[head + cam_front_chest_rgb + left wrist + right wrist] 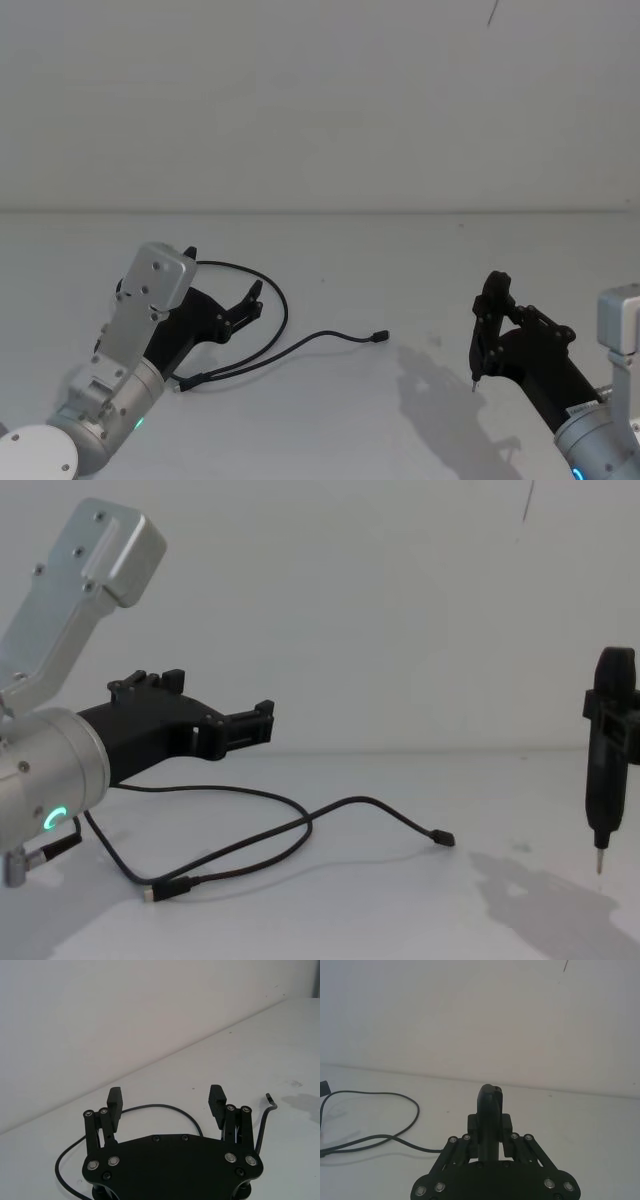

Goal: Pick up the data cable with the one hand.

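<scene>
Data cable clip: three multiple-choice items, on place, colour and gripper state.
1. Where is the data cable?
A. coiled in a tray
B. hanging from a hook
C. lying on the table by the left gripper

2. What colour is it?
A. white
B. black
C. red

3. How are the left gripper's fingers?
A. open, holding nothing
B. shut on the cable
C. shut on a pen

1 C: it lies slack beneath that gripper.
2 B: black against the pale surface.
3 A: they stand apart, gap bare; the right gripper, at right, grips a pen-like tool.
</scene>
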